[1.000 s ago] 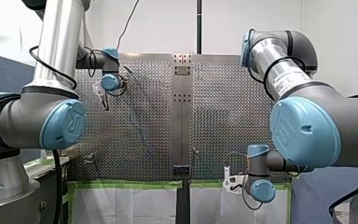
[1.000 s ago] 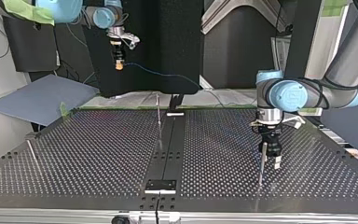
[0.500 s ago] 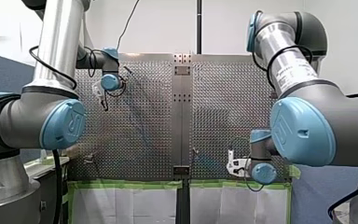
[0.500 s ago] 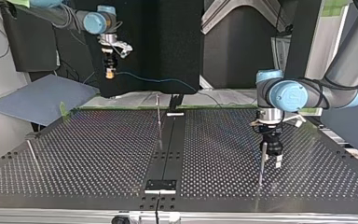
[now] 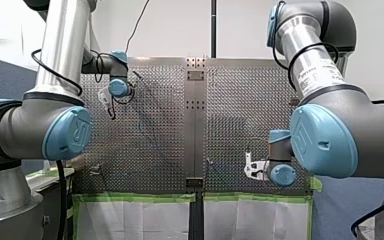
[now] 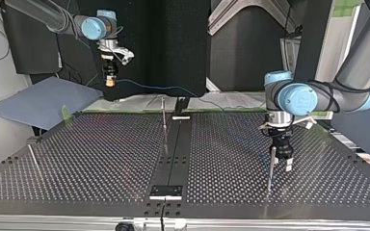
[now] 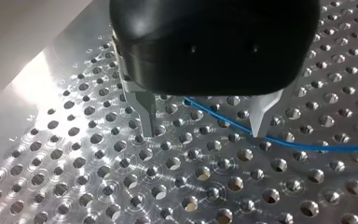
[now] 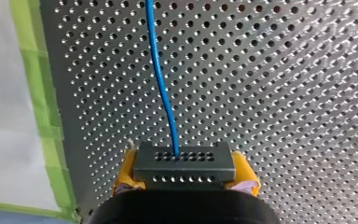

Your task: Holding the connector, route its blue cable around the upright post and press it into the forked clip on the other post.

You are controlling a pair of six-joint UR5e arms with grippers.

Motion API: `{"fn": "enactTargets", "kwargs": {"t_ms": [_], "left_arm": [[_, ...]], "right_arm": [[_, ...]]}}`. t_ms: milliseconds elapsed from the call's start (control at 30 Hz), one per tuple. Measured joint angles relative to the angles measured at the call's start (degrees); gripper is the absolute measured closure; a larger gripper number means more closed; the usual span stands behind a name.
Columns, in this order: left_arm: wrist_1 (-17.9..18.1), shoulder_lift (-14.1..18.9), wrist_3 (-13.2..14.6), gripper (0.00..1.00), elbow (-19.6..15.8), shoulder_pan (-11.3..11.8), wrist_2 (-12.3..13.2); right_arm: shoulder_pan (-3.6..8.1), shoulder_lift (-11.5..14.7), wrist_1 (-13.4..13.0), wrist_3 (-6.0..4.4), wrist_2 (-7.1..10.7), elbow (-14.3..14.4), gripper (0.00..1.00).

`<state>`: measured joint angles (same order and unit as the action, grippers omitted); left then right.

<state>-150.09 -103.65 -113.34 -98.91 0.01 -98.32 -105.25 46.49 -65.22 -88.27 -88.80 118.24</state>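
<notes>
**Table** (image 6: 101, 159): one, perforated metal. Green tape (image 8: 44, 102) lines its edge, seen in the top and front views.

**Arms:** two.

**My right gripper** (image 6: 109, 81): at ten o'clock in the top view, held high over the table's far edge. Its yellow pads (image 8: 127, 170) are clenched on the connector (image 8: 184, 163), a grip only the right wrist view shows plainly.

**My left gripper** (image 7: 204, 131): at four o'clock in the top view, low over the table. Its metal fingers are spread and grasp nothing.

**Posts:** three in the top view.
- One stands at centre (image 6: 164, 114).
- One stands at eight o'clock (image 6: 32, 156).
- One stands just beside my left gripper (image 6: 270, 166), partly in front of it.

Which post bears the forked clip cannot be told.

**Connector:** one, dark, with two rows of holes.

**Blue cable** (image 8: 161, 70): one. It runs ahead from the connector over the table. In the left wrist view it passes under the spread fingers, close by one tip. The front view barely shows it.
</notes>
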Motion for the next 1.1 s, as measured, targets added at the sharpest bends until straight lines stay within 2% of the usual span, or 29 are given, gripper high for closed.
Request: {"fn": "enactTargets", "kwargs": {"t_ms": [233, 633, 1100], "left_arm": [[-0.6, 0.0, -0.4, 0.01, 0.0, 0.0, -0.2], [-1.1, 0.0, -0.5, 0.01, 0.0, 0.0, -0.4], [-7.8, 0.5, -1.6, 0.01, -0.1, -0.8, -6.9]], "right_arm": [[-0.05, -2.2, 0.1, 1.27, -0.21, 0.0, 1.00], [0.00, -2.6, 0.1, 1.78, 0.02, 0.0, 1.00], [0.00, -2.7, 0.0, 1.94, -0.02, 0.0, 1.00]]}}
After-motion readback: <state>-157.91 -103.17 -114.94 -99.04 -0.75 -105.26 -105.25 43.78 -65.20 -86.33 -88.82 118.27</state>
